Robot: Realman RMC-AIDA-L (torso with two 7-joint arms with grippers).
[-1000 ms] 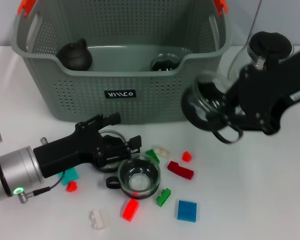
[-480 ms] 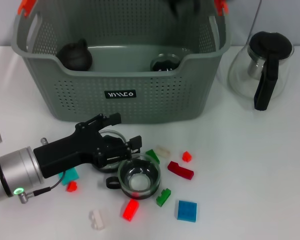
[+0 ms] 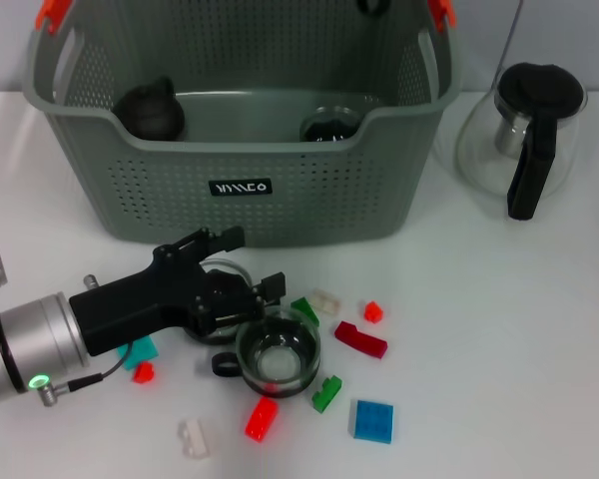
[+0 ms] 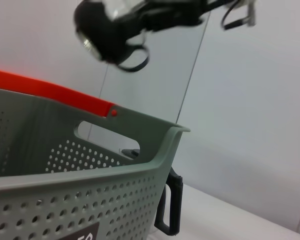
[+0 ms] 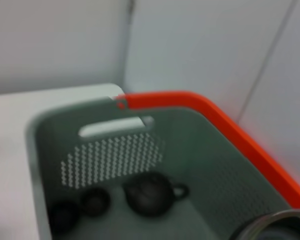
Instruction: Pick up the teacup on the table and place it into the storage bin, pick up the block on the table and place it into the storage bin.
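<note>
Two glass teacups stand on the table. One teacup (image 3: 278, 354) with a dark handle is in front of the storage bin (image 3: 309, 200). The other teacup (image 3: 223, 271) sits below my left gripper (image 3: 255, 259), which is open above it. My right gripper (image 4: 115, 30) hangs above the bin's rim (image 4: 140, 125), shut on a third glass teacup (image 4: 121, 11). That cup's rim (image 5: 272, 222) shows in the right wrist view over the bin's inside (image 5: 110, 155). Several blocks lie by the cups, among them a red block (image 3: 262, 417), a blue block (image 3: 373, 419) and a green block (image 3: 326, 392).
A dark teapot (image 3: 150, 108) and a glass cup (image 3: 329, 125) lie inside the bin. A glass pitcher (image 3: 524, 135) with a black handle stands right of the bin. More small blocks lie nearby, including a dark red block (image 3: 360, 339), a white block (image 3: 193, 436) and a teal block (image 3: 140, 351).
My right arm has lifted its glass teacup from beside the bin's right end up over the bin, almost leaving the head view. The left arm has barely shifted.
</note>
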